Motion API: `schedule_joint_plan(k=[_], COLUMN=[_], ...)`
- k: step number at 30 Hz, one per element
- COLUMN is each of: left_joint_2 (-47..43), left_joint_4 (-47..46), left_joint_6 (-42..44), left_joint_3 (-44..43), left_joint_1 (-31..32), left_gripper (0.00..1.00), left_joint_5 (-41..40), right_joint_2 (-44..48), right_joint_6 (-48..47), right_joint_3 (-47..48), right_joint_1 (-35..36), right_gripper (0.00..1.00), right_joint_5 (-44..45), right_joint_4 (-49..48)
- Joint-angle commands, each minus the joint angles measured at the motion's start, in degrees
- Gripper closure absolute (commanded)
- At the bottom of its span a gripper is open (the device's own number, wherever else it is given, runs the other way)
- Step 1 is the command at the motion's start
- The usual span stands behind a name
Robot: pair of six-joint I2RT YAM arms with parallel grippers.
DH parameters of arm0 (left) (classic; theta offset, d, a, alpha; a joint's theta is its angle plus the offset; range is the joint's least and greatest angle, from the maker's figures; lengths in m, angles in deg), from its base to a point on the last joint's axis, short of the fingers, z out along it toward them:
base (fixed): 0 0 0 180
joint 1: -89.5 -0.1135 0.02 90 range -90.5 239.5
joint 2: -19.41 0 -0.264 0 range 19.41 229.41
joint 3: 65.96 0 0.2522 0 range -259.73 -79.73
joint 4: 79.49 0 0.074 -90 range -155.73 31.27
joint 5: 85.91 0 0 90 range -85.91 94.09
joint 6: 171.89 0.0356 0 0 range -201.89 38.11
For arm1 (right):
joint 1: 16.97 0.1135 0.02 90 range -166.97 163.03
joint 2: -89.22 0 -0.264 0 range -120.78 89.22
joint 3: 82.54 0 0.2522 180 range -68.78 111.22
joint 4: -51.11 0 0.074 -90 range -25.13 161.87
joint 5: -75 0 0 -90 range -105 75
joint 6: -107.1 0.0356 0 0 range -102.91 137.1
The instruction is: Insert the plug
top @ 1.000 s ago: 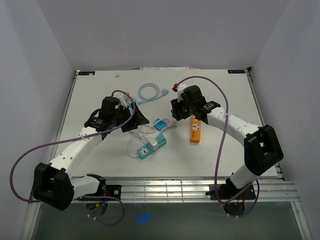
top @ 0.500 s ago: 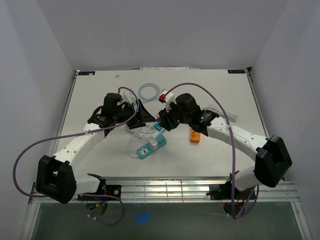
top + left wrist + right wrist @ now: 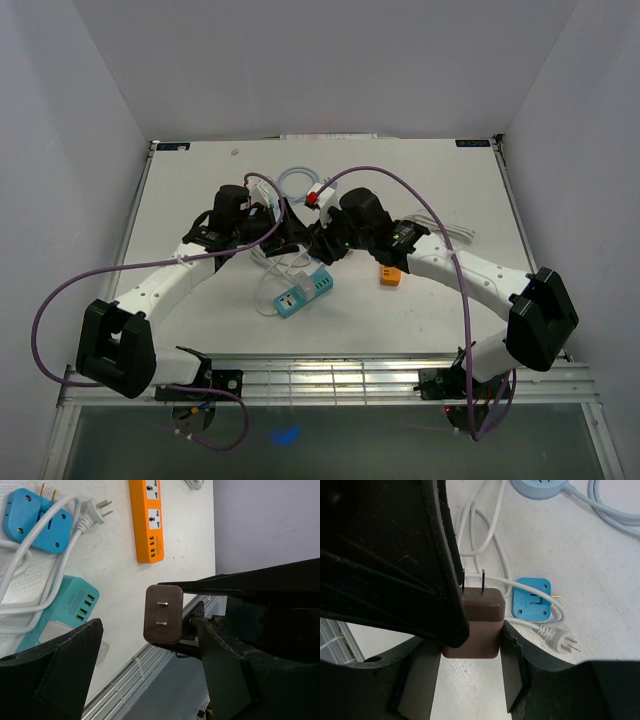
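Currently both arms meet over the middle of the table [image 3: 450, 190]. The right gripper [image 3: 470, 647] is clenched on the brown plug [image 3: 471, 625], one finger against each flank of its body, and the two prongs stick out past the fingertips. The left gripper [image 3: 150, 627] is released, jaws spread wide. On my left wrist view the plug sits in the gap between them, prong face toward that camera. I see daylight on one side of it. The other side is crowded by the right gripper, so I cannot tell about contact there. The plug is held up off the table. Down on the surface lie the teal power strip [image 3: 70, 605], a blue adapter [image 3: 37, 517] among white cables [image 3: 45, 565], and the orange power strip [image 3: 146, 517] apart from them.
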State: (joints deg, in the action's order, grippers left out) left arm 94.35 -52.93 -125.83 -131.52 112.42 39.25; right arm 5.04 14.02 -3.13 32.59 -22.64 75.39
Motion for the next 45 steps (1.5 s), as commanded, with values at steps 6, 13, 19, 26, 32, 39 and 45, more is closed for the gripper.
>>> schedule_joint_plan(k=[6, 13, 19, 26, 32, 39, 45], left_joint_2=[1.0, 1.4, 0.8, 0.5, -4.4, -9.8, -15.6], left_joint_4=[-4.1, -5.5, -7.4, -10.3, -17.5, -32.3, -41.9], left_joint_6=[-0.7, -1.5, -1.9, -1.9, -3.3, -7.7, -14.4], left_joint_3=[0.1, 0.8, 2.0, 4.2, 7.8, 13.9, 16.6], left_joint_1=[0.5, 0.5, 0.5, -0.2, -2.4, -2.9, -2.8], left_gripper=[0.35, 0.6, 0.92, 1.0, 1.0, 1.0, 1.0], left_joint_5=[2.7, 3.9, 5.2, 6.3, 7.5, 9.8, 8.0], right_joint_2=[-0.5, -0.1, 1.3, 4.9, 11.2, 16.9, 22.6], right_joint_6=[-1.0, -1.1, -1.6, -1.9, 2.3, 13.9, 24.3], right_joint_3=[3.1, 2.5, 0.7, -3.3, -6.9, -7.7, -13.6], right_joint_1=[0.8, 0.9, 0.9, 0.9, -0.7, -5.1, -6.4], right_gripper=[0.64, 0.64, 0.46, 0.08, 0.07, 0.11, 0.13], right_joint_5=[0.3, -0.7, -0.9, -0.5, -3.5, -15.2, -20.3], right_joint_4=[-0.9, -1.4, -2.6, -3.7, -3.9, -6.9, -21.6])
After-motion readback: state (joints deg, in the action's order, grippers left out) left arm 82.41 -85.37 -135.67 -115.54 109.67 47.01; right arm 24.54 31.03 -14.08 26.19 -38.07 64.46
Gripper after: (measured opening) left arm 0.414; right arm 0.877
